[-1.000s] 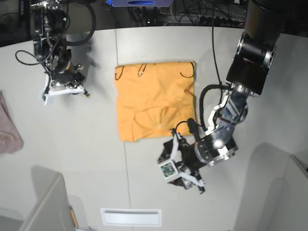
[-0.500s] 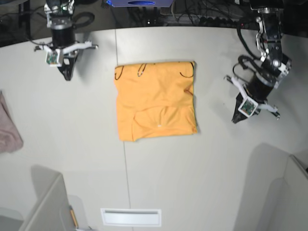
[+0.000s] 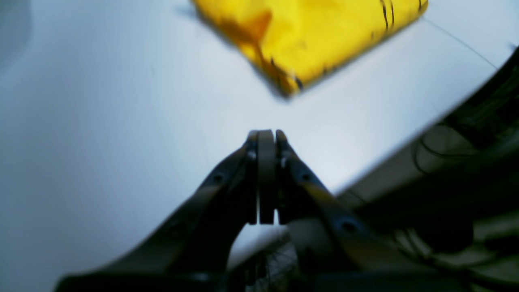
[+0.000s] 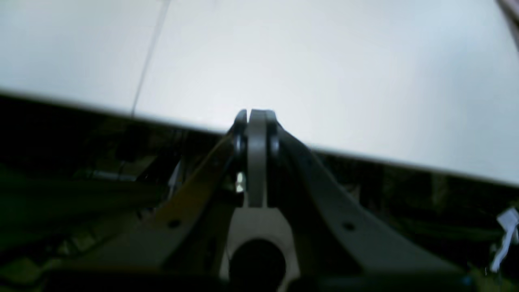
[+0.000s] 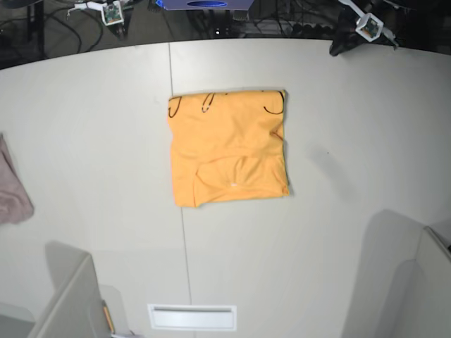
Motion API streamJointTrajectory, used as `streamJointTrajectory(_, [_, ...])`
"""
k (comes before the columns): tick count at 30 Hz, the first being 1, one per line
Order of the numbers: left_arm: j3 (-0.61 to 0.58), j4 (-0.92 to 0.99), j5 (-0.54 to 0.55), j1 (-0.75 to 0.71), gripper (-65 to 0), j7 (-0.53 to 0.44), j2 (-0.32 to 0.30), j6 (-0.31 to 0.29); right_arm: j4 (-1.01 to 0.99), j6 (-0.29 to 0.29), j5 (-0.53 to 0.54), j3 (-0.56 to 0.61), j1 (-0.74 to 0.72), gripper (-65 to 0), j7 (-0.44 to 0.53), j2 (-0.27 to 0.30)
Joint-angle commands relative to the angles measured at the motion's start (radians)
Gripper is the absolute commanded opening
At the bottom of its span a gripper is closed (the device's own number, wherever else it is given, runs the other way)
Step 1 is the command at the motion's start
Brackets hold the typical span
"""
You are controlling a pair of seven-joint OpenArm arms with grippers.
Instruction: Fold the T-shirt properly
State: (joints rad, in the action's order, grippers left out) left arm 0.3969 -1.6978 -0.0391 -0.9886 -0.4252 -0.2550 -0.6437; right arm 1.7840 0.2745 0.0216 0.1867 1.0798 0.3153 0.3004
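The folded T-shirt [image 5: 228,149] lies mid-table, well apart from both empty, pressed-together grippers, left [image 3: 266,140] slightly nearer than right [image 4: 255,117].

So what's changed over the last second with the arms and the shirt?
Both arms pulled back off the table to its far edge: the left gripper from the shirt's near right corner, shutting empty on the way; the right gripper from the far left of the table, shut throughout. The T-shirt stayed folded in place, and the pink cloth stayed at the left edge.
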Motion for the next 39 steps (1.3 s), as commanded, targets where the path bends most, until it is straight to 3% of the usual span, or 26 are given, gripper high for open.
streamJointTrajectory(1, [0.004, 0.026, 0.015, -0.042, -65.0, -0.067, 0.007, 0.000, -0.009, -0.014, -0.005, 0.029, 0.036, -65.0, 0.020, 0.007])
streamJointTrajectory(5, [-0.003, 0.193, 0.008, -0.094, -65.0, -0.160, 0.027, 0.000, -0.111, -0.014, -0.007, 0.135, 0.070, -65.0, 0.020, 0.062])
streamJointTrajectory(9, [-0.019, 0.394, 0.006, -0.086, -65.0, -0.229, 0.047, 0.000, -0.237, -0.014, -0.005, 0.296, 0.010, -65.0, 0.020, 0.136])
streamJointTrajectory(15, [-0.122, 0.740, 0.006, -0.003, -65.0, -0.383, 0.046, 0.006, -0.456, -0.013, -0.005, 0.494, -0.095, -65.0, 0.020, 0.135])
streamJointTrajectory(18, [-0.146, 0.907, 0.008, 0.073, -65.0, -0.395, 0.046, 0.006, -0.597, -0.013, -0.005, 0.578, -0.181, -65.0, 0.009, 0.098])
streamJointTrajectory(23, [-0.191, 1.247, 0.008, 0.259, -65.0, -0.400, 0.046, 0.006, -0.949, -0.013, 0.084, 0.615, -0.318, -65.0, -0.040, -0.033])
streamJointTrajectory(28, [-0.342, 1.674, 0.008, 0.569, -65.0, -0.393, 0.000, 0.006, -1.397, -0.021, 0.251, 0.620, -0.531, -65.0, 0.051, -0.168])
streamJointTrajectory(30, [-0.407, 1.698, 0.008, 0.692, -65.0, -0.393, -0.002, 0.008, -1.593, -0.022, 0.297, 0.621, -0.626, -65.0, 0.098, -0.223])
streamJointTrajectory(32, [-0.476, 1.698, 0.008, 0.750, -65.0, -0.355, 0.003, 0.032, -1.703, -0.022, 0.315, 0.617, -0.689, -65.0, 0.146, -0.254])
streamJointTrajectory(34, [-0.550, 1.698, 0.008, 0.773, -65.0, -0.251, 0.004, 0.080, -1.742, -0.022, 0.317, 0.621, -0.715, -65.0, 0.178, -0.266])
streamJointTrajectory(36, [-0.620, 1.668, 0.008, 0.776, -65.0, -0.105, 0.004, 0.160, -1.743, -0.022, 0.317, 0.617, -0.737, -65.0, 0.166, -0.267])
streamJointTrajectory(39, [-0.668, 1.567, 0.015, 0.773, -65.0, 0.022, 0.004, 0.267, -1.748, -0.019, 0.318, 0.615, -0.764, -65.0, 0.114, -0.267])
